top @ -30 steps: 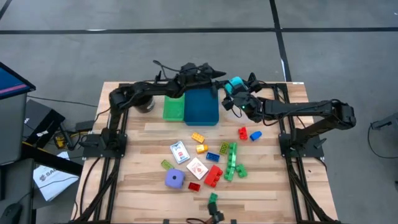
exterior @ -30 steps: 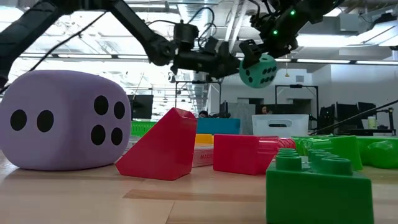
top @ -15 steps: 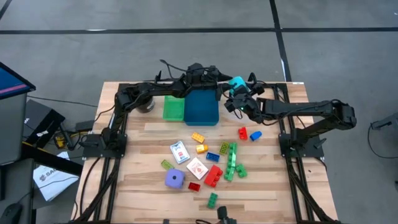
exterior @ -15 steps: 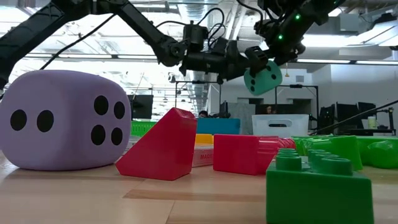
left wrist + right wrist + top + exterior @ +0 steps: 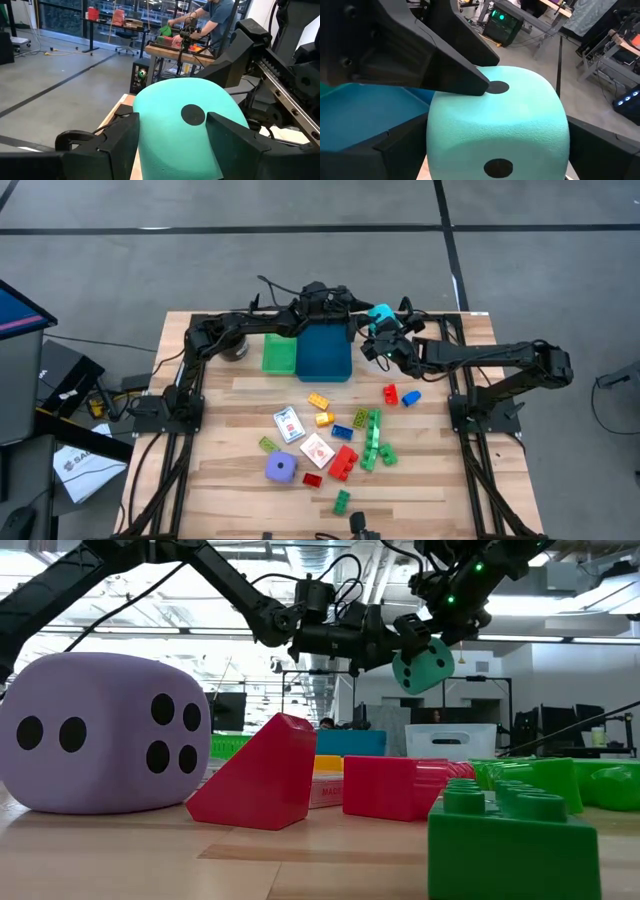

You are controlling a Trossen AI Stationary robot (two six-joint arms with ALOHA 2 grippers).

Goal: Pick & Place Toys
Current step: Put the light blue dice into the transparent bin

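Above the far right corner of the blue tray [image 5: 324, 352], we pinch the cyan die [image 5: 423, 657] in the left gripper [image 5: 172, 132] on opposite flat faces, judging its foam light and squashy.

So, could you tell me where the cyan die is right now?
In the high view the cyan die is in the air at the table's far edge, right of the blue tray, between both end effectors.
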